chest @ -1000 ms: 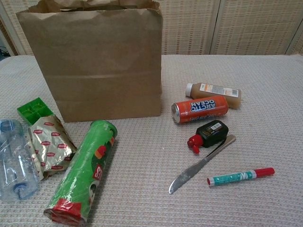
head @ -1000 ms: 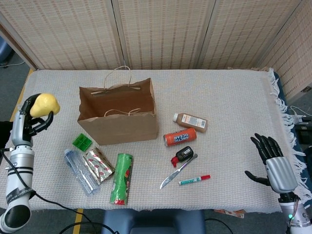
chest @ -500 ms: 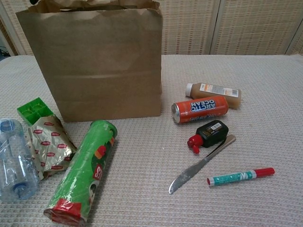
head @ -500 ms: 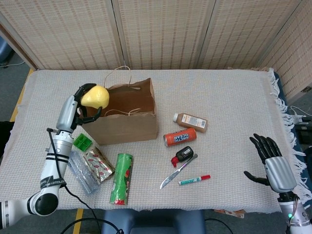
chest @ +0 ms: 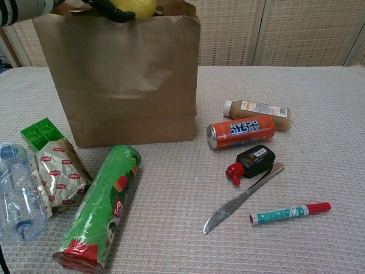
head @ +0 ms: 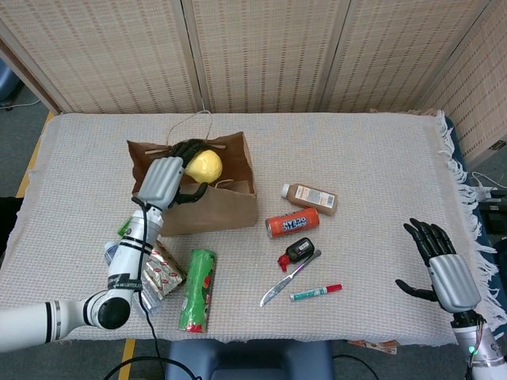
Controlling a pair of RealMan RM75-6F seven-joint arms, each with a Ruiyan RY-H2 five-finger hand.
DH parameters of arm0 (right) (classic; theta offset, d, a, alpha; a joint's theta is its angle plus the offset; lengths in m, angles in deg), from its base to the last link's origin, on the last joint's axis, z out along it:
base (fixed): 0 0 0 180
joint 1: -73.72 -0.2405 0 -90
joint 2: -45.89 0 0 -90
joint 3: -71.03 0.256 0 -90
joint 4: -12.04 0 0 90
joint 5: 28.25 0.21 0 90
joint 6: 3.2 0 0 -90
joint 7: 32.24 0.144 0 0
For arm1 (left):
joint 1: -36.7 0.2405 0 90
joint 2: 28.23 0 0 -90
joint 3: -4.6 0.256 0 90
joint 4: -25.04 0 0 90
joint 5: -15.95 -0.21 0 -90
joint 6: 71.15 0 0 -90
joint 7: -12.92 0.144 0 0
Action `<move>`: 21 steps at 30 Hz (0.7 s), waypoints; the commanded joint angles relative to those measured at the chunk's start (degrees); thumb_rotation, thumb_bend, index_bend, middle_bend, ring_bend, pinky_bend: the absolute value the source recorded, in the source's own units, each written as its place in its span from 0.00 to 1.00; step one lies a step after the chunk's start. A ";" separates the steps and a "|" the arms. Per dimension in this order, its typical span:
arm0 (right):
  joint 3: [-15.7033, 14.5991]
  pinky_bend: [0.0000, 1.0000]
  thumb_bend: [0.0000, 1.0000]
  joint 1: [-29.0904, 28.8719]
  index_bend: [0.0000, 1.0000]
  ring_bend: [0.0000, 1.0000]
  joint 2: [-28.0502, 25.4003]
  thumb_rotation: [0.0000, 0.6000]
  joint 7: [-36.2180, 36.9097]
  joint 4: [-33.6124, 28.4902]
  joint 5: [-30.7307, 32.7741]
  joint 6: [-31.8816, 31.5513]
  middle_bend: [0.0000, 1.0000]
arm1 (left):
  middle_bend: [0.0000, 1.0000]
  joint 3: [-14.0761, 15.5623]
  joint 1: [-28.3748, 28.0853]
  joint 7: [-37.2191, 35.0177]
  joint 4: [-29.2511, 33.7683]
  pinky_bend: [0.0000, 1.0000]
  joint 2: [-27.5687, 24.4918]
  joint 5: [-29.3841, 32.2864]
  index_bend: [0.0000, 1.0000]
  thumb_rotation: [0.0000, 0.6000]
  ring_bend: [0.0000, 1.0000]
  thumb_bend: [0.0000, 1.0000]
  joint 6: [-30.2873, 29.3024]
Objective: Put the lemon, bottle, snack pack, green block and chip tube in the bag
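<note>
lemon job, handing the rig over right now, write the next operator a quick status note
Left hand has opened and is letting the lemon go into the open bag.
Right hand is open and idle at the table's right edge.
Lying left of and in front of the bag: green block, snack pack, bottle, chip tube.
Done: nothing is in the bag yet.
Left: drop the lemon, then bag the other four.
</note>
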 commanded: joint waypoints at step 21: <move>-0.06 0.00 0.03 -0.11 0.00 0.00 -0.31 1.00 -0.46 -0.61 0.58 0.61 0.00 | 0.08 1.98 9.84 -8.16 7.34 0.22 -10.74 -5.15 0.21 1.00 0.09 0.49 -4.12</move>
